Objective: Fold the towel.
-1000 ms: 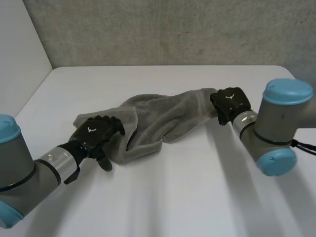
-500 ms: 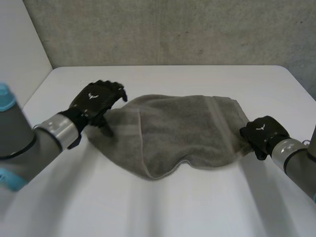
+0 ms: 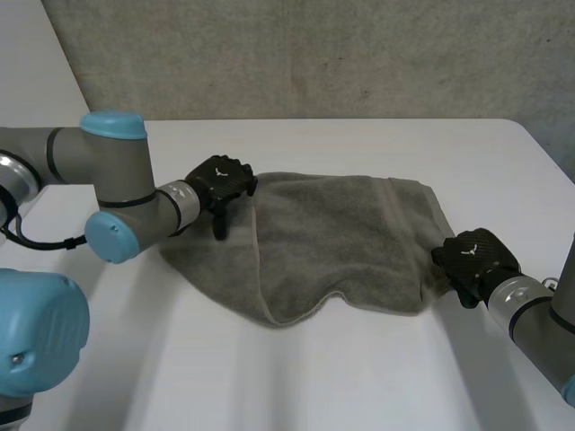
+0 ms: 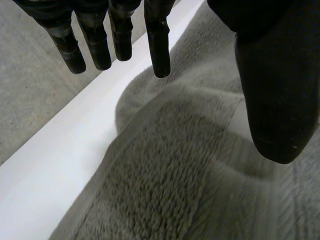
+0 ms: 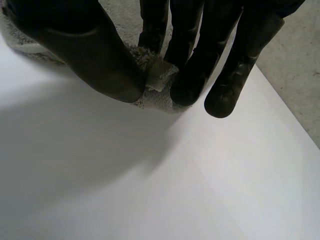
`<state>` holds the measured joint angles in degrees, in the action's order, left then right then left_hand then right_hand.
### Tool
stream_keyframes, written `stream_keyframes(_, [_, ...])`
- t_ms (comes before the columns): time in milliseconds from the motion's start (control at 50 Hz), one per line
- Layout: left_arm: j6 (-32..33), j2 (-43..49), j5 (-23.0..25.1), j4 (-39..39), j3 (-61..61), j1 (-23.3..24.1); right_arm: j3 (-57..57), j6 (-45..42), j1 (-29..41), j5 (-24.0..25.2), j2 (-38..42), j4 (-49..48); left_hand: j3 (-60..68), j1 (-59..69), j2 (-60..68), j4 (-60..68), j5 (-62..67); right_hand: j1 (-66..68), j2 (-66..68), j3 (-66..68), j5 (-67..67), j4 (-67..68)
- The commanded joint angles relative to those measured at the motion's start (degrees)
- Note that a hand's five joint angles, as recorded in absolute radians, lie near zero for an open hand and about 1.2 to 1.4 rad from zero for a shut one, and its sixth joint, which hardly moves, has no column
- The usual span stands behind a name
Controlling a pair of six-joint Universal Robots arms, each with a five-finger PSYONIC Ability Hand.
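A grey towel [image 3: 332, 242] lies spread loosely on the white table [image 3: 359, 386], with a fold line near its left side. My left hand [image 3: 220, 180] hovers over the towel's far left edge, fingers straight and apart, holding nothing. In the left wrist view the fingers [image 4: 157, 45] and thumb hang above the towel [image 4: 170, 165] near its far edge. My right hand [image 3: 474, 260] is at the towel's near right corner. In the right wrist view the thumb [image 5: 100, 55] and fingers pinch that towel corner [image 5: 156, 76] just above the table.
A grey wall [image 3: 314, 54] runs along the table's far edge. A lighter panel [image 3: 36, 81] stands at the far left. Bare table surface lies in front of the towel and to its right.
The towel went from bunched to spread out as my right hand pulled its corner right and nearer. My left arm swung round, bringing its hand to the towel's far left edge.
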<state>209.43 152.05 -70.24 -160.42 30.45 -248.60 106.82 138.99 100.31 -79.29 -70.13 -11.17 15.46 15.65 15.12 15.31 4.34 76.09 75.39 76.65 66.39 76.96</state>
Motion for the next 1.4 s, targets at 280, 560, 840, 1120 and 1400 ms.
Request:
stream_keyframes(280, [1.15,1.85,-1.13,-0.6,-1.36,1.19,0.84,-0.03,0.42,0.71,0.0,-0.17,64.45,64.26,64.79,64.6,65.57,3.91,4.61,3.35,3.61,3.04])
stream_keyframes(560, [3.61,-7.12,-2.71,1.78,4.88,0.66,0.84,-0.03,0.33,0.71,0.0,-0.34,64.54,64.35,64.88,64.69,65.66,3.91,4.61,3.35,3.61,3.04])
stream_keyframes(840, [-5.7,-34.9,-2.63,-7.1,37.57,-6.81,0.31,-0.03,0.24,0.36,-6.41,0.54,64.54,64.35,64.88,64.69,65.66,3.91,4.61,3.35,3.61,3.04])
stream_keyframes(1120, [-12.3,-46.06,10.46,-16.5,64.27,-15.6,2.16,0.58,3.13,0.36,-8.27,0.45,22.34,22.15,22.68,22.49,23.46,3.91,4.61,3.35,3.61,3.04])
stream_keyframes(1400, [-12.03,-45.09,10.82,-21.07,69.83,-15.17,3.39,0.85,3.93,0.8,-7.83,0.36,19.82,19.63,20.16,19.97,20.94,3.91,4.61,3.35,3.61,3.04])
